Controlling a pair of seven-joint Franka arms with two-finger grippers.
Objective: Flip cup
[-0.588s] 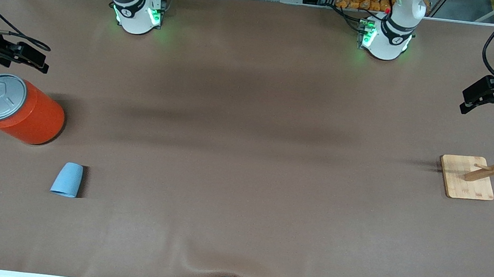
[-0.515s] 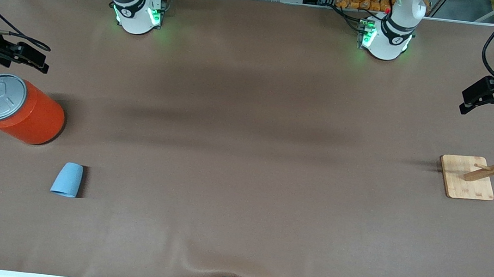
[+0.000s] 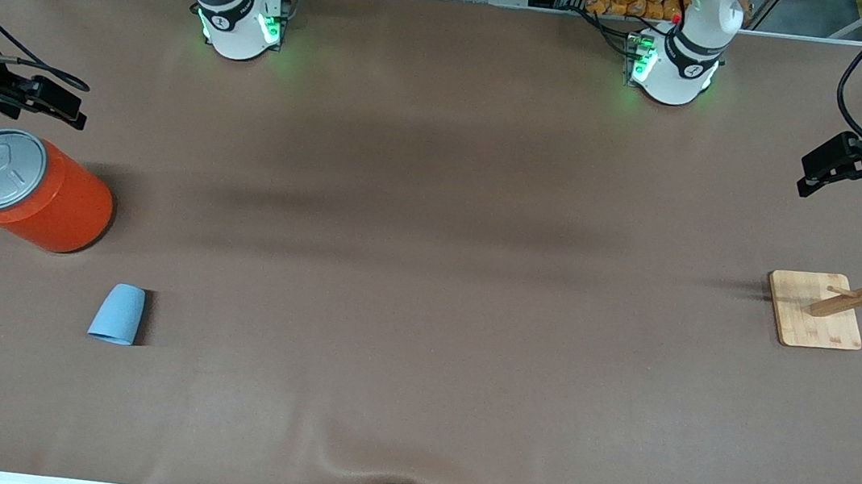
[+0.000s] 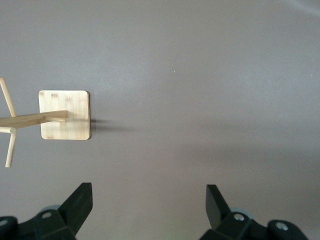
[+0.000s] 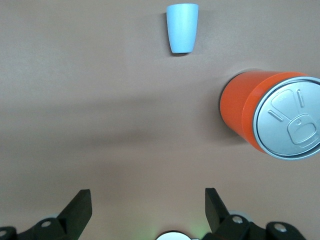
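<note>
The light-blue cup (image 3: 118, 313) appears to lie on its side on the brown table toward the right arm's end, wide end toward the front camera. It also shows in the right wrist view (image 5: 182, 27), and no opening is visible. My right gripper (image 3: 57, 106) is open and empty, up over bare table beside the orange can, well apart from the cup. In its own view the right gripper (image 5: 148, 200) has its jaws wide apart. My left gripper (image 3: 815, 172) is open and empty over the table at the left arm's end, and in its own view (image 4: 149, 195) it is over bare table.
A big orange can with a grey lid (image 3: 38, 197) stands farther from the front camera than the cup; it also shows in the right wrist view (image 5: 260, 120). A wooden peg rack on a square base (image 3: 804, 317) stands at the left arm's end and shows in the left wrist view (image 4: 65, 115).
My left gripper has drifted very slightly. The cup, the can and the rack have not moved.
</note>
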